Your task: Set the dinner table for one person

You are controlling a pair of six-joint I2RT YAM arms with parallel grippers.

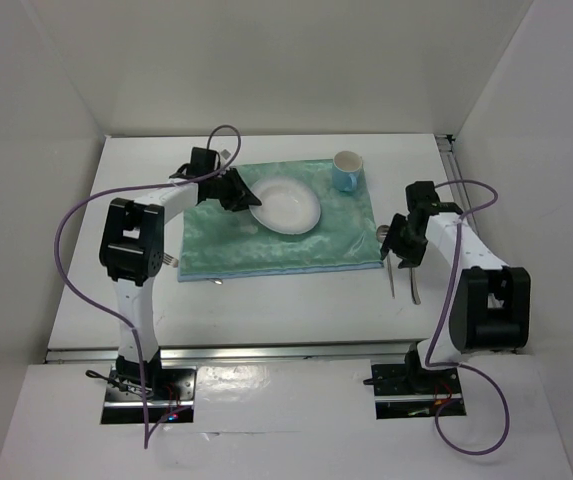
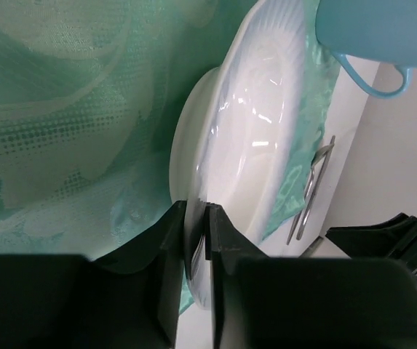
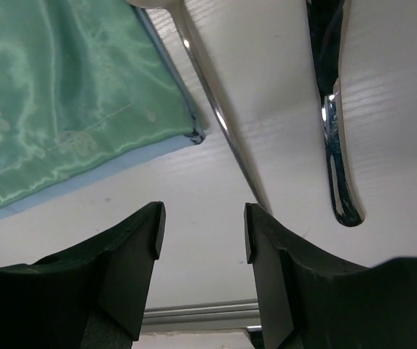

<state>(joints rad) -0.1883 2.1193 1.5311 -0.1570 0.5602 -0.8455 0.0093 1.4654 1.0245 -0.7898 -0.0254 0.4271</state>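
Two arms, two grippers, several utensils; one of everything else.

One large, plain white rectangular tabletop [image 1: 266, 310], spread beneath everything, with a metal rail [image 1: 266, 352] along its near edge. One green-teal cloth mat [image 1: 336, 240] with a satin sheen, flat at mid-table. One round, glossy white ceramic plate [image 1: 291, 205] near the mat's middle. One light blue ceramic mug [image 1: 347, 170] with a loop handle, upright near the mat's far right corner. Two slim, shiny metal utensils [image 1: 415, 292], side by side on bare table just off the mat's right edge.

Seen only from the left wrist: left gripper [image 2: 196, 233] clamped on the thin rim of the plate [image 2: 252, 145], black fingers pressed to either face; fine ribbing around that rim; a dotted weave in the mat [image 2: 62, 109]; mug [image 2: 375, 33] and utensils [image 2: 310, 193] beyond.

Seen only from the right wrist: right gripper [image 3: 201, 233] with fingers apart and nothing between them, low over the bare tabletop [image 3: 281, 73]; a pale blue border at the corner of the mat [image 3: 55, 87]; two polished handles of the utensils [image 3: 339, 160] just ahead, one rounded at its end; rail [image 3: 193, 314] below.

Overhead: both grippers together, left gripper [image 1: 251, 198] at the plate's left rim, right gripper [image 1: 400, 252] beside the utensils.
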